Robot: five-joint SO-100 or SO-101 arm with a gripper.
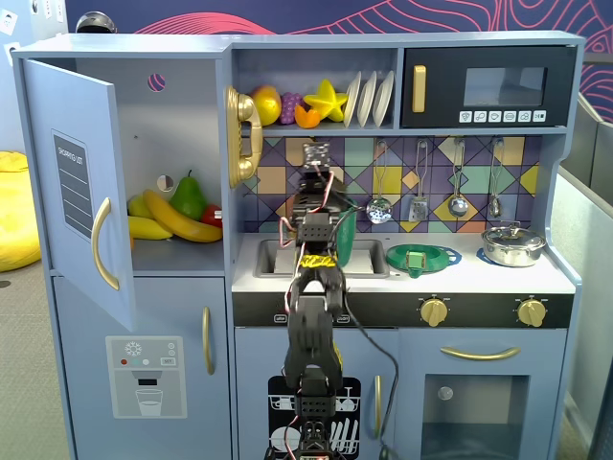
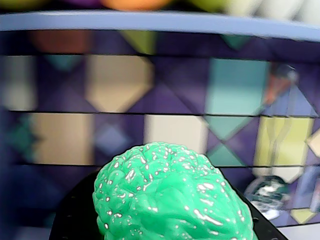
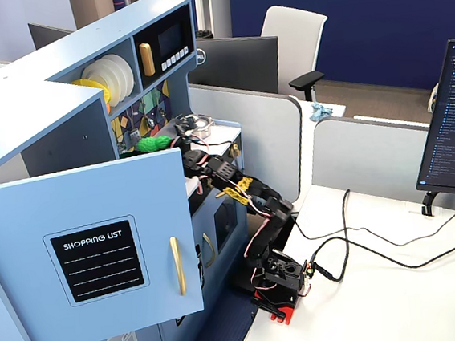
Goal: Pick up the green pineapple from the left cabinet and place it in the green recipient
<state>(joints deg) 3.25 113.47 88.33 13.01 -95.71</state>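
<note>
Wrist view showed our fingers clasping the green pineapple; we judged the green recipient below and to the right.

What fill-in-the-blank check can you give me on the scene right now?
The gripper is shut on the green ____.
The door of the left cabinet stands ____.
Inside that cabinet, the pear stands behind a yellow ____.
Missing words: pineapple; open; banana.
</note>
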